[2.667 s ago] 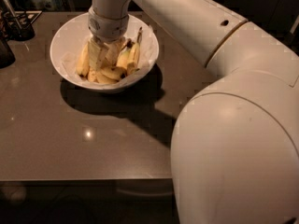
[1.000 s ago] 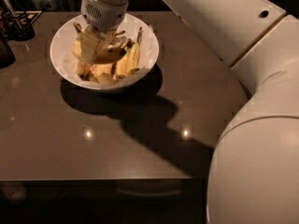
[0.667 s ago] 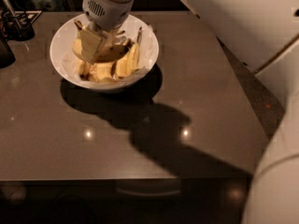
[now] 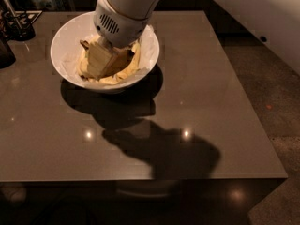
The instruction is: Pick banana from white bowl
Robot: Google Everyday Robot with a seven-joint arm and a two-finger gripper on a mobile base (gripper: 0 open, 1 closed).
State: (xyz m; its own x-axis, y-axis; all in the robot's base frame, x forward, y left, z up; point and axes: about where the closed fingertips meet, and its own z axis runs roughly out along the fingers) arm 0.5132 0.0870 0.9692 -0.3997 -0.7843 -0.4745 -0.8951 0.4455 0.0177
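The white bowl [image 4: 65,41] stands at the back left of the dark table [image 4: 197,107]. A bunch of yellow bananas [image 4: 129,62] with brown stems lies inside it. My gripper [image 4: 101,60] reaches down at a slant from above into the bowl, among the bananas on their left side. The white wrist [image 4: 119,22] above it hides the back of the bowl and part of the fruit. I cannot tell whether a banana is held.
A dark holder with utensils [image 4: 18,25] and another dark object [image 4: 4,50] stand at the table's far left. The table's front edge [image 4: 140,178] and right edge are near; floor [image 4: 276,102] lies to the right. The arm's shadow falls across the table's middle.
The arm's big elbow and upper links have swung up and out of the right side of view. The gripper has moved up and across.
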